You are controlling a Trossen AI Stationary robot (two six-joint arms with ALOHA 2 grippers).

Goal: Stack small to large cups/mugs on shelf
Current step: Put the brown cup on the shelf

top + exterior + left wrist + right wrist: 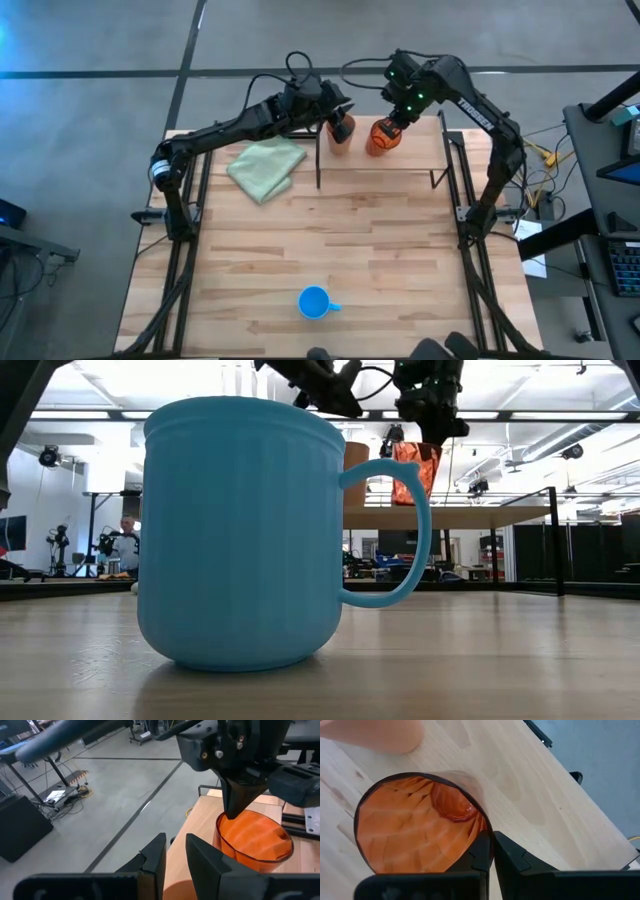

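High view: my right claw (393,122) sits at upper centre-right of the frame, clamped on the rim of the textured orange-red cup (382,139) over the shelf (420,158). My left claw (338,115) is just left of it, part open above the small light-orange cup (342,131). The blue mug (314,302) stands alone at bottom centre of the tabletop (400,260), well apart. A green cloth (266,166) lies at upper left.

Low view: the mug (240,530) fills the left-centre; the orange-red cup (416,468) stands under the right claw at top centre, resting on the shelf board (450,516). I judge it is already set down and I can release it.

Left wrist view: left claw fingers (150,860) slightly apart above the light-orange cup; the orange-red cup (255,842) is close by, so I keep the arms from bumping. Grey floor and cables lie beyond.

Right wrist view: fingers (512,857) pinch the cup wall (420,830), nearly closed; pale wood below.
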